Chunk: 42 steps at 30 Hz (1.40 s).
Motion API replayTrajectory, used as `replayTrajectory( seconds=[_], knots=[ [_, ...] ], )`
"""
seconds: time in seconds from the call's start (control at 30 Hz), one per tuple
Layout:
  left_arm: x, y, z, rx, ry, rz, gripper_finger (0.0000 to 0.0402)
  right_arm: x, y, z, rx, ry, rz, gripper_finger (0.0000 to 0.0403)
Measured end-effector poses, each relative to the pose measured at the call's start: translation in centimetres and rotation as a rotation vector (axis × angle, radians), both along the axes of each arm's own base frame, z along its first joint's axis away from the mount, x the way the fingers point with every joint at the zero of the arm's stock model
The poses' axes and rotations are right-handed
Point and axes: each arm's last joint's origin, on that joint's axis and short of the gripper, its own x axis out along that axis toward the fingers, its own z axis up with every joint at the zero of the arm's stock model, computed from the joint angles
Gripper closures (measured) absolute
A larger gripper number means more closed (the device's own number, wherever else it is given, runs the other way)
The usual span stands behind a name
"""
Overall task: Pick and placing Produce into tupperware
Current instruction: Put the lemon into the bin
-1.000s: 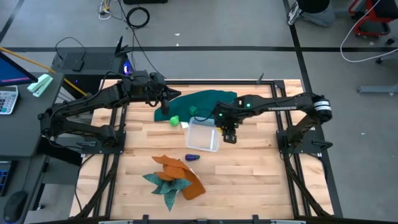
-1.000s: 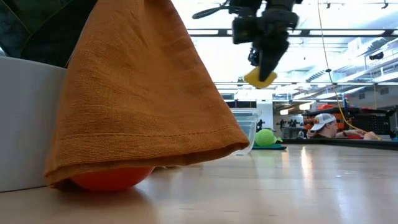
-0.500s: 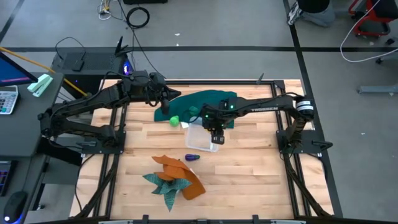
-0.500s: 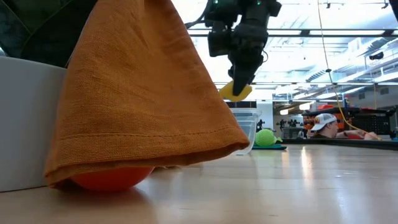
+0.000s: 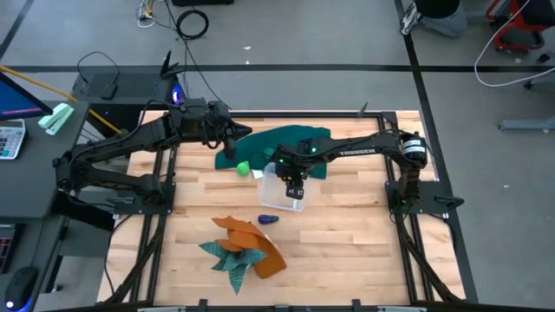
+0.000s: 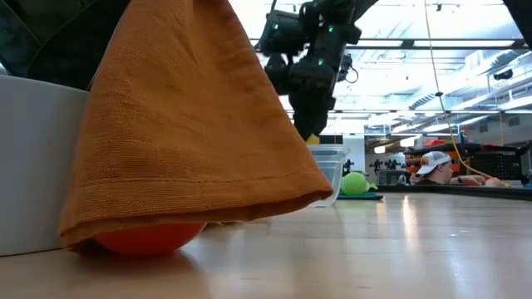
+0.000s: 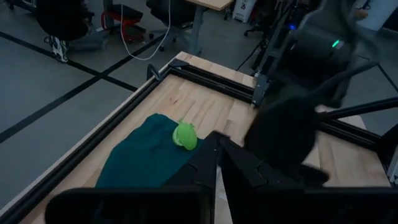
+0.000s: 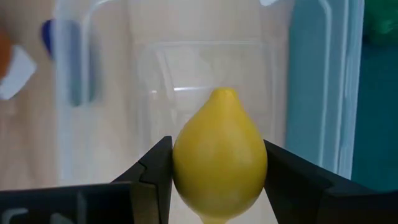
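Yellow and lemon-shaped, the toy lemon (image 8: 220, 154) I am carrying sits pinched between the two fingers of my right gripper (image 5: 295, 186), directly above the open clear tupperware (image 5: 270, 192), whose floor shows behind it in the right wrist view. My left gripper (image 5: 227, 141) waits over the dark green cloth (image 5: 290, 139) with its fingers pressed together, the light green fruit (image 7: 184, 134) lying ahead of it.

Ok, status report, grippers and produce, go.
Right gripper shut on yellow lemon, over the tupperware. Left gripper shut, empty, over green cloth. Nothing in the way.
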Motion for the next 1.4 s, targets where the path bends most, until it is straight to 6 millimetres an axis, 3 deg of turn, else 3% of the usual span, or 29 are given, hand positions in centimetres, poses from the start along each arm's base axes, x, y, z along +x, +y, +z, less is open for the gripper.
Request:
replayTrajectory(
  seconds=[0.57, 0.97, 1.4],
  knots=[
    [-2.2, -0.8, 1.6, 0.027, -0.059, -0.001, 0.0370, 1.4, 0.0, -3.3, 0.048, 0.032, 0.005, 0.0243],
    [-2.5, -0.9, 1.6, 0.024, -0.043, -0.001, 0.0380, 1.6, 0.2, -5.3, 0.039, 0.096, 0.001, 0.0243],
    [-2.5, -0.9, 1.5, 0.025, -0.037, -0.002, 0.0369, 1.6, 0.5, -5.5, -0.036, 0.121, -0.008, 0.0243]
  ],
)
